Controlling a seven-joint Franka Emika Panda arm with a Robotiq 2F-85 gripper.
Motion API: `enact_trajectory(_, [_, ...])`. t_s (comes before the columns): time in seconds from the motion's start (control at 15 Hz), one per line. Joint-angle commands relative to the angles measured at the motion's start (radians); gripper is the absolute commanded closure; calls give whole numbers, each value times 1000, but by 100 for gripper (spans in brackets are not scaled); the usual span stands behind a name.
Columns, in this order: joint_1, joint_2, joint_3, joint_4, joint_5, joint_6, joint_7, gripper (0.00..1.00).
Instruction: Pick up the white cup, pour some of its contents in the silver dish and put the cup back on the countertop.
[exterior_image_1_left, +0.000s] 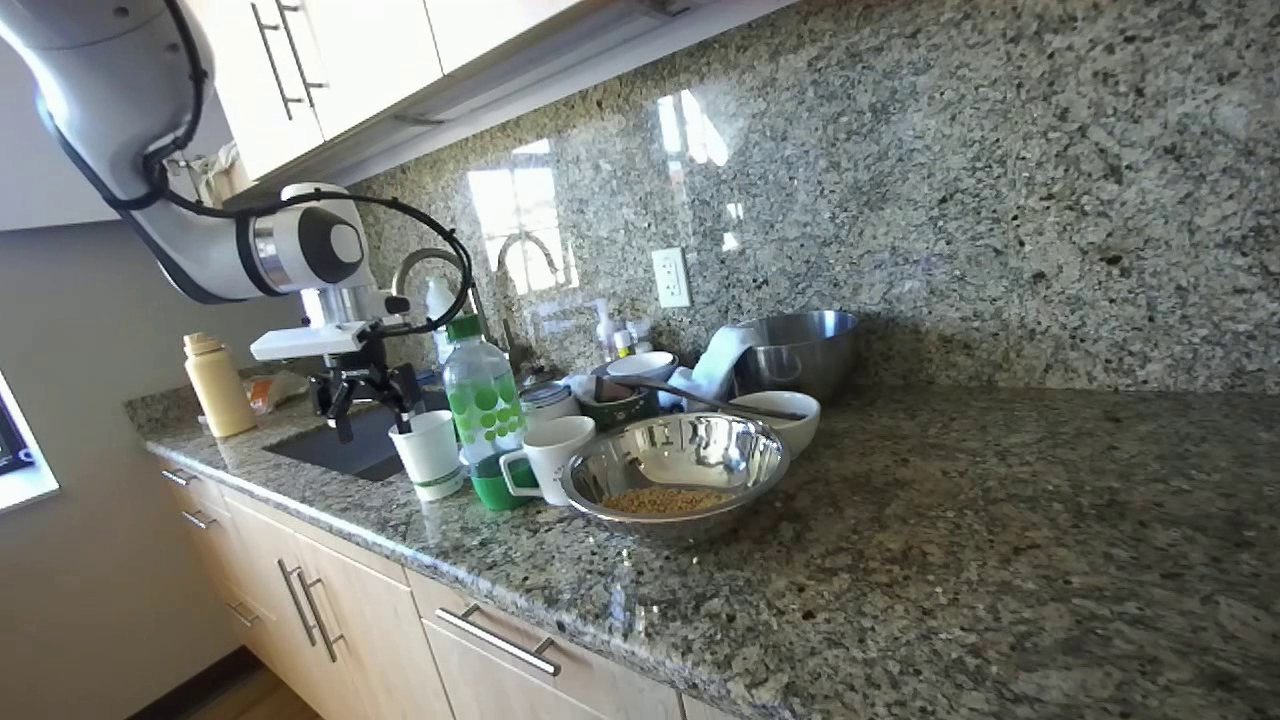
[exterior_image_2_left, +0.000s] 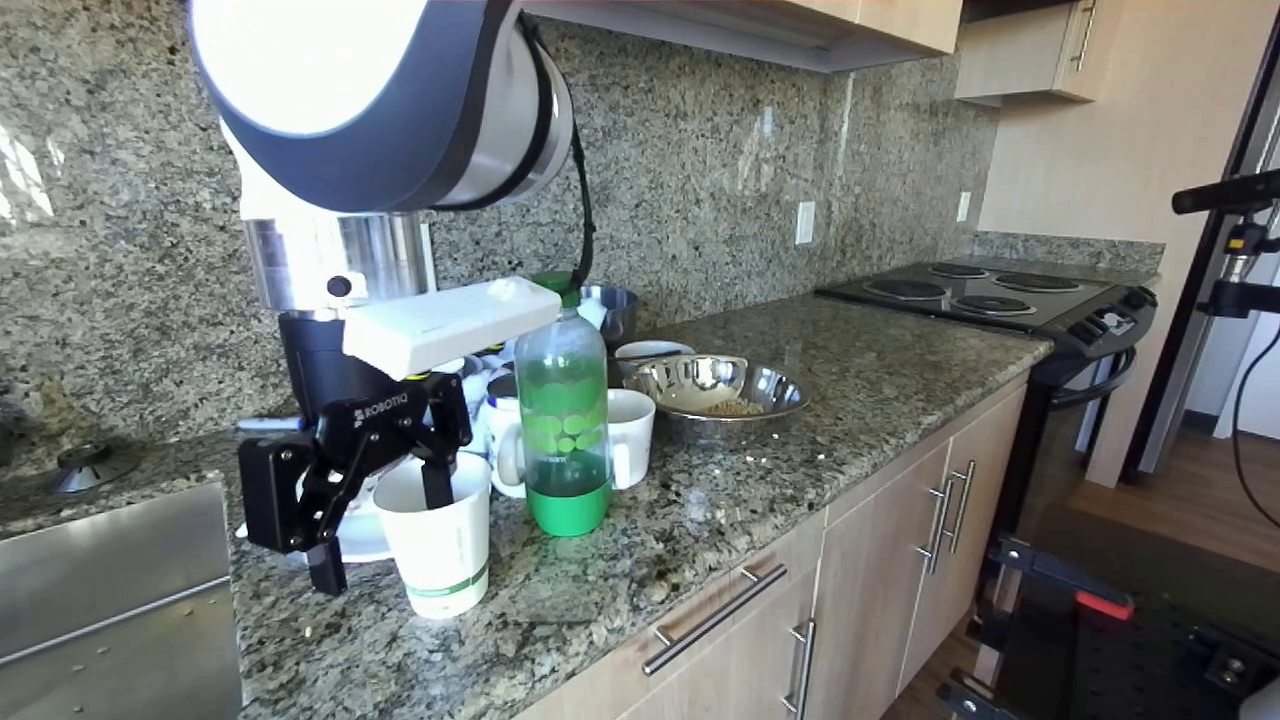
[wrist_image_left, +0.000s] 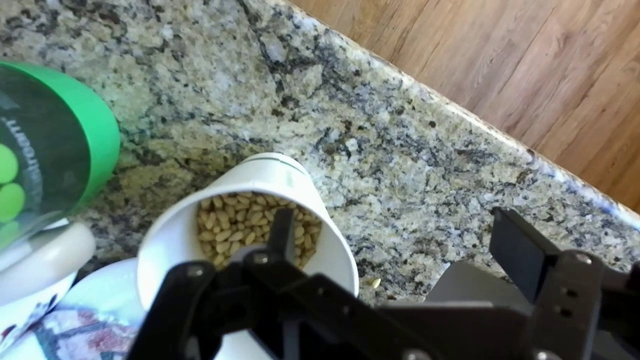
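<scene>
The white cup (exterior_image_1_left: 430, 458) stands on the granite countertop (exterior_image_1_left: 900, 560) between the sink and the green bottle; it also shows in an exterior view (exterior_image_2_left: 443, 565). In the wrist view the cup (wrist_image_left: 287, 176) holds many small tan, nut-like pieces. My gripper (exterior_image_1_left: 374, 428) is open. One finger dips inside the cup's mouth and the other hangs outside it, on the sink side, so the near cup wall lies between the fingers (wrist_image_left: 393, 222), with a gap to the outer finger. The silver dish (exterior_image_1_left: 690, 455) sits farther along the counter with some tan pieces in it; it also shows in an exterior view (exterior_image_2_left: 690, 383).
The green-dotted bottle (exterior_image_1_left: 487, 400) stands close beside the cup, then a white mug (exterior_image_1_left: 562, 450). A white bowl (exterior_image_1_left: 790, 425) and a larger metal bowl (exterior_image_1_left: 800, 355) are behind the dish. The sink (exterior_image_1_left: 345, 447) is beside the gripper. Loose pieces (wrist_image_left: 375, 283) lie on the counter.
</scene>
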Motion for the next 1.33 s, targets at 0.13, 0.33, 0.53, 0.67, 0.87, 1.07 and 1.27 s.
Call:
enact_trajectory(0.13, [18,18,-36,13,-29,15,72,0])
enact_trajectory(0.33, [18,41,-50,23,-37,16,67,0])
enact_trajectory(0.53, [19,68,-61,35,-52,22,62,0])
enact_trajectory(0.67, [21,82,-64,46,-59,25,62,0])
enact_trajectory(0.87, [18,89,-60,63,-49,26,54,34])
enact_trajectory(1.07, [13,78,-53,76,-37,16,45,59])
enact_trajectory(1.27, [13,71,-49,101,-33,-7,40,81])
